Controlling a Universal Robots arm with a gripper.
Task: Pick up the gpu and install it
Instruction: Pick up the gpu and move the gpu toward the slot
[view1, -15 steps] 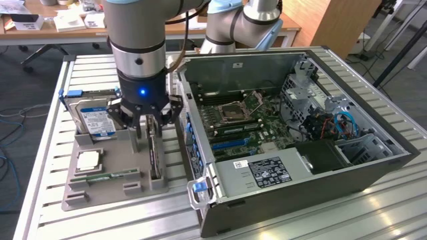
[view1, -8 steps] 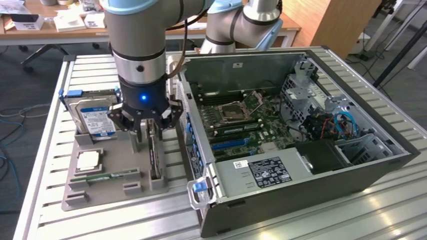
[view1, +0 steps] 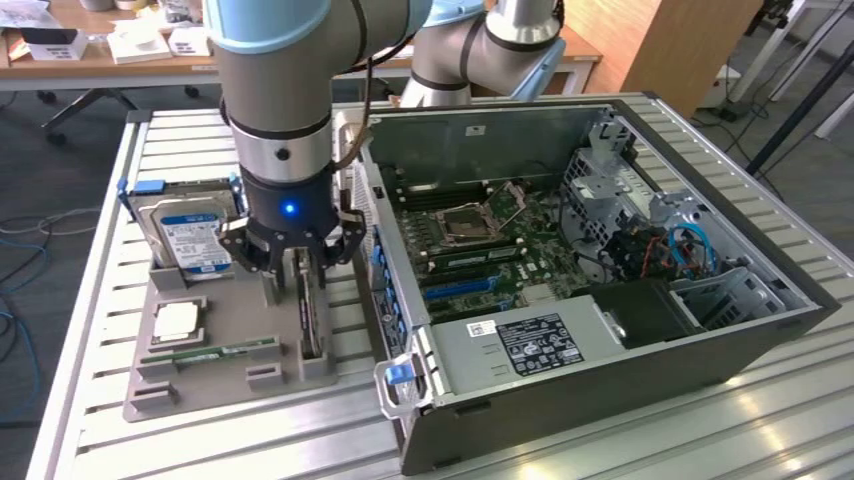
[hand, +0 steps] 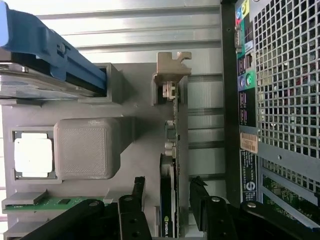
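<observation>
Count: one gpu (hand: 169, 170), on edge in a slot of the one grey tray (view1: 227, 310), just beside the one open case (view1: 627, 385). The tray also holds one hard drive (view1: 187, 235), one CPU (view1: 178, 322) and one memory stick (view1: 214, 352). My gripper (hand: 167, 182) is released, jaws wide, one finger on each side of the card with gaps showing. In the exterior view my gripper hides part of the card's top edge. In the wrist view the card's near end and the hard drive are cut off

The holder tray (view1: 214, 390) lies on the table (view1: 100, 300) at the exterior view's left of the computer case (view1: 747, 345), hard drive (view1: 187, 235) at its far end, gpu (view1: 311, 325) on edge along its case-side, between the parted fingers of the gripper (view1: 296, 285).
</observation>
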